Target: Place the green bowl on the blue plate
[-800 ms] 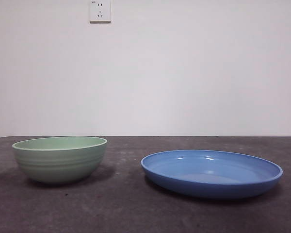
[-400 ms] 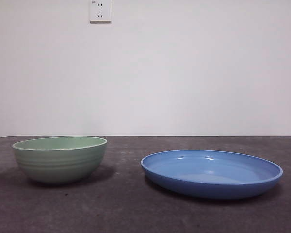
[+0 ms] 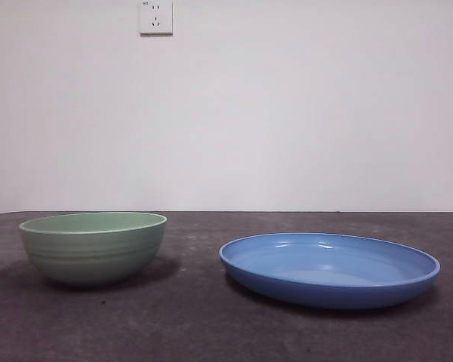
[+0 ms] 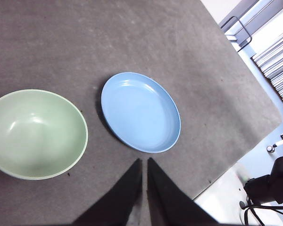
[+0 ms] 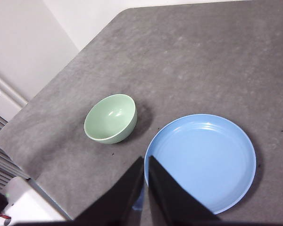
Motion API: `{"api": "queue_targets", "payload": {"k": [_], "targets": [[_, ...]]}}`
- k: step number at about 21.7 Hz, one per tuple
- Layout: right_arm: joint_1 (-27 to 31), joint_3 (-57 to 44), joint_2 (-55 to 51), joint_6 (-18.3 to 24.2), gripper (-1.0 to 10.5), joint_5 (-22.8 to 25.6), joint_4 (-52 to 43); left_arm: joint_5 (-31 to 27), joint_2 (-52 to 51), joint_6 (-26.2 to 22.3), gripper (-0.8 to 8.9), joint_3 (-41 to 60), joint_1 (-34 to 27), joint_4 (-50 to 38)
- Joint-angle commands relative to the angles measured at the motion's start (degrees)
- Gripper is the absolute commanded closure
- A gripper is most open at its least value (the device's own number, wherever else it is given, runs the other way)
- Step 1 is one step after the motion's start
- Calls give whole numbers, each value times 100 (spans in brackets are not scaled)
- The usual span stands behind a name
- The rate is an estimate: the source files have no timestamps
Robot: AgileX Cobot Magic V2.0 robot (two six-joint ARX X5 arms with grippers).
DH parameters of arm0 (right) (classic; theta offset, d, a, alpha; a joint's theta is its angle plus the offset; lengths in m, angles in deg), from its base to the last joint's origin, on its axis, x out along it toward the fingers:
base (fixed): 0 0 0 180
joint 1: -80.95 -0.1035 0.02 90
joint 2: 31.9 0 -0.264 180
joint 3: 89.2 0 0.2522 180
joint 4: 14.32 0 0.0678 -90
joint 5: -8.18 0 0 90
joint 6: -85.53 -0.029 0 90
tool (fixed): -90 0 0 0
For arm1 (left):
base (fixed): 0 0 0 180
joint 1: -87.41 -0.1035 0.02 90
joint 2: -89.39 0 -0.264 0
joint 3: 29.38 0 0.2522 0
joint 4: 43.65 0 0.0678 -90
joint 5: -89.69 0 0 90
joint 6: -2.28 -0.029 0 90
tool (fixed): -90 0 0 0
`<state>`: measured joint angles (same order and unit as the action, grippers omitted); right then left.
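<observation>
The pale green bowl point(image 3: 94, 246) stands upright and empty on the dark table at the left of the front view. To its right lies the wide blue plate point(image 3: 329, 268), also empty, a short gap between them. No arm shows in the front view. High above the table, my left gripper point(image 4: 144, 162) is shut and holds nothing; the green bowl point(image 4: 35, 133) and blue plate point(image 4: 140, 111) lie well below it. My right gripper point(image 5: 145, 160) is also shut and empty, hovering high over the near rim of the blue plate point(image 5: 203, 160), with the green bowl point(image 5: 111, 118) off to the side.
The dark grey table point(image 3: 196, 324) ends at a white wall carrying a socket point(image 3: 156, 16). The table's edge point(image 4: 254, 136) and corner show in the left wrist view, with equipment beyond it. Another table edge point(image 5: 42, 183) shows in the right wrist view.
</observation>
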<state>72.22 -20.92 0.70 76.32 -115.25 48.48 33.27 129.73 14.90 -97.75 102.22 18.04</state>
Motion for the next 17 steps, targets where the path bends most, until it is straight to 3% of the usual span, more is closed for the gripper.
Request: {"api": "queue_targets", "payload": {"k": [1,5,8,10,12,15,17], "targets": [[-20,107,24,92,936,-20,-37,52,20,-168,784,-140,22,-57],[-20,107,24,92,936,-20,-35,52,20,-166,772,-140,22,-57],[-20,107,24,94,925,-22,-31,50,20,-164,635,-140,22,-57],[-20,107,24,92,821,-20,-31,48,20,-164,499,-140,22,-57],[-20,107,24,87,637,-13,-31,46,20,-164,382,-138,22,-57],[-20,107,24,87,398,7,-28,44,20,-166,279,-138,22,-55],[-20,107,24,87,343,7,-28,22,22,-168,236,-138,22,-57]]}}
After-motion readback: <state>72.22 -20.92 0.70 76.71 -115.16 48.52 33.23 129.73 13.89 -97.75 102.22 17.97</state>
